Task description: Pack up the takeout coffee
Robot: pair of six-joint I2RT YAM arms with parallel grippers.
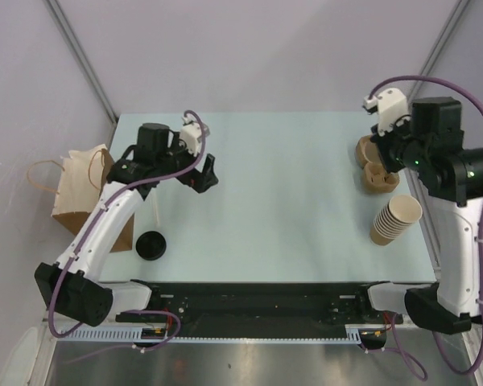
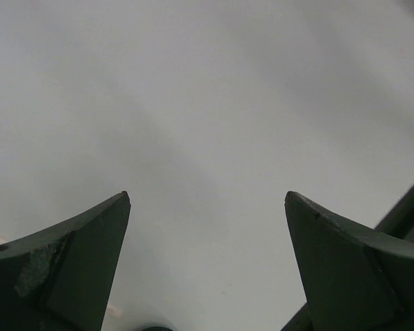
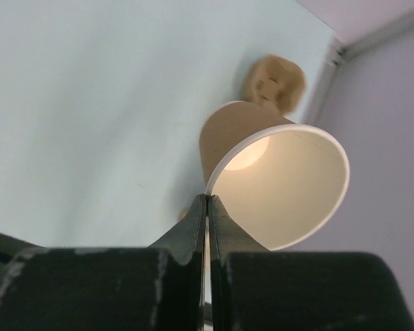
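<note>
Careful: your right gripper (image 3: 207, 198) looks clamped on the rim of a lidless paper cup (image 3: 283, 186). A loose black lid lies near the front-left edge of the table (image 1: 290, 201), just beside the paper bag (image 1: 80, 193), with nothing touching it. Your left gripper (image 1: 203, 175) hangs spread wide and empty, well apart from it. Risks, as I judge them: you pack the cup lidless, or a low left-arm sweep knocks the lid off the near edge.

Soft, even overhead light, faint shadows. Left wrist view is hazy. The lidless paper cup (image 3: 290, 186) glows bright inside
</note>
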